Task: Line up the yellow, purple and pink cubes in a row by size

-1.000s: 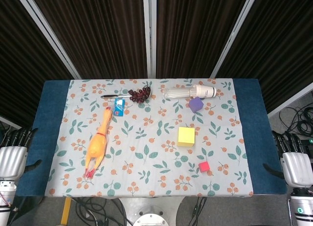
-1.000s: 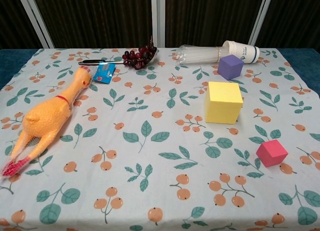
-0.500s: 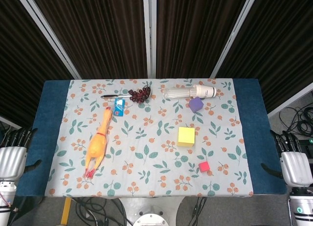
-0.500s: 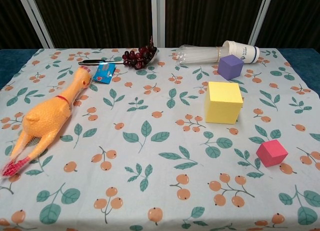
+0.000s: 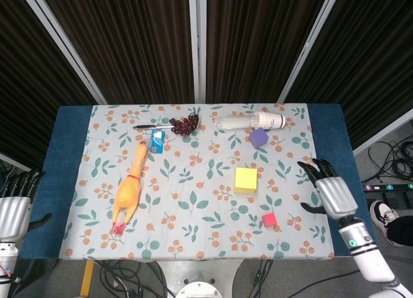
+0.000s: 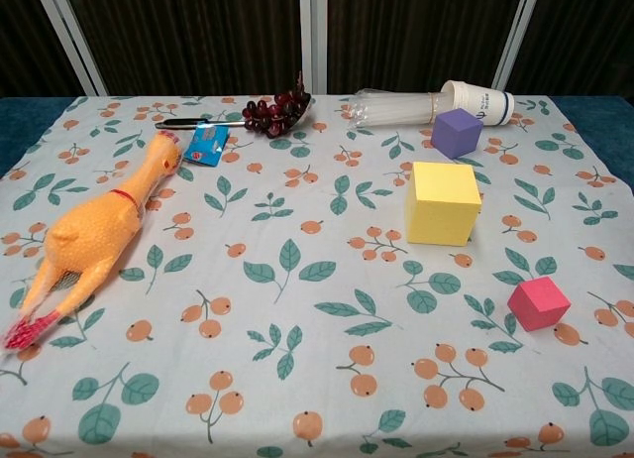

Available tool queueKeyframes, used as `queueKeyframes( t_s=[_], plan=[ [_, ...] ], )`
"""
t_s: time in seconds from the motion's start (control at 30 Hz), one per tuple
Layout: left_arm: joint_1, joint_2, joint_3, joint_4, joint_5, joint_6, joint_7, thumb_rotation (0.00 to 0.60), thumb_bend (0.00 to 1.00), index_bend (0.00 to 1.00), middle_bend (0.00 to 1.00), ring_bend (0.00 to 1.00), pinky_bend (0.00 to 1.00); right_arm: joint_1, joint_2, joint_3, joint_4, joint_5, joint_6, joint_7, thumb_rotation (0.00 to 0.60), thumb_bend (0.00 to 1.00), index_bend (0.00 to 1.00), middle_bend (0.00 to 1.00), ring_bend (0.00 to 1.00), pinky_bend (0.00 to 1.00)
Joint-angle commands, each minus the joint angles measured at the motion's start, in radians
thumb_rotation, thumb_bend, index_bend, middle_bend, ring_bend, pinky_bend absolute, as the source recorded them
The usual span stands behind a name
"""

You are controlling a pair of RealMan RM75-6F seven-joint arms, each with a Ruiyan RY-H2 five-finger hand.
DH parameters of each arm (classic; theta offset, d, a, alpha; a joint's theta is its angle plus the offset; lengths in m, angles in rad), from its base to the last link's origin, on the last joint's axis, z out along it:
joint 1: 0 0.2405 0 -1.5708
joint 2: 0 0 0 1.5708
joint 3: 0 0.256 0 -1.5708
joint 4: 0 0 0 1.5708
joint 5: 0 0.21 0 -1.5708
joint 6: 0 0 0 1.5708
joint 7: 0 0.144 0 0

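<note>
— At the frame's lower left corner, what gets cut off?
— Part of my left hand point(image 5: 14, 211), off the table, fingers apart, empty.
— And the surface?
— Floral cloth point(image 5: 193, 201) before dark curtains point(image 5: 129, 40).
— Your right hand point(image 5: 332, 193)?
— Spread, empty, over the cloth's right edge, near the pink cube point(image 5: 269, 219); yellow cube point(image 5: 246, 180) and purple cube point(image 5: 259, 137) lie beyond.

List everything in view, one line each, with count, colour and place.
yellow cube: 1, yellow, right of centre
purple cube: 1, purple, far right, beside cups
pink cube: 1, pink, near right
rubber chicken: 1, orange, left
grapes: 1 bunch, dark red, far centre
ladle: 1, dark handle, bowl under grapes
packet: 1, blue, near chicken's head
cup stack: 1, clear and white, lying far right
tablecloth: 1, leaf-patterned
left hand: 1, open, off table's left edge
right hand: 1, open, over table's right edge
</note>
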Motion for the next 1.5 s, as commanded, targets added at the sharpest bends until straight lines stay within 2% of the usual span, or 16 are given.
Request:
queueKeyframes(
  t_s=[0.03, 0.3, 0.8, 0.9, 1.1, 1.37, 1.5],
  plan=[
    [0.002, -0.002, 0.002, 0.006, -0.003, -0.002, -0.005, 0.600, 0.02, 0.16, 0.19, 0.10, 0.12, 0.089, -0.075, 0.031, 0.008, 0.098, -0.108, -0.065, 0.600, 0.06, 0.09, 0.18, 0.00, 0.05],
    [-0.001, -0.007, 0.002, 0.027, -0.006, -0.015, -0.025, 0.600, 0.02, 0.16, 0.19, 0.10, 0.12, 0.180, -0.216, 0.051, 0.098, 0.227, -0.189, -0.125, 0.600, 0.07, 0.11, 0.18, 0.00, 0.05],
    [-0.006, -0.020, 0.004, 0.070, -0.004, -0.034, -0.060, 0.600, 0.02, 0.16, 0.19, 0.10, 0.12, 0.290, -0.362, 0.069, 0.206, 0.398, -0.244, -0.198, 0.600, 0.08, 0.18, 0.16, 0.00, 0.04],
    [-0.006, -0.020, 0.004, 0.078, -0.004, -0.036, -0.067, 0.600, 0.02, 0.16, 0.19, 0.10, 0.12, 0.299, -0.382, 0.068, 0.220, 0.423, -0.241, -0.201, 0.600, 0.09, 0.20, 0.16, 0.00, 0.00],
    [-0.008, -0.022, 0.005, 0.090, -0.005, -0.043, -0.078, 0.600, 0.02, 0.16, 0.19, 0.10, 0.12, 0.310, -0.412, 0.063, 0.251, 0.452, -0.239, -0.194, 0.600, 0.11, 0.20, 0.18, 0.00, 0.00],
    [-0.007, -0.025, 0.006, 0.100, -0.005, -0.043, -0.085, 0.600, 0.02, 0.16, 0.19, 0.10, 0.12, 0.325, -0.435, 0.064, 0.273, 0.470, -0.231, -0.192, 0.600, 0.14, 0.24, 0.28, 0.02, 0.00],
    [-0.004, -0.025, 0.007, 0.102, -0.006, -0.041, -0.087, 0.600, 0.02, 0.16, 0.19, 0.10, 0.12, 0.326, -0.422, 0.062, 0.247, 0.455, -0.215, -0.191, 0.600, 0.16, 0.26, 0.31, 0.05, 0.00]
  ],
)
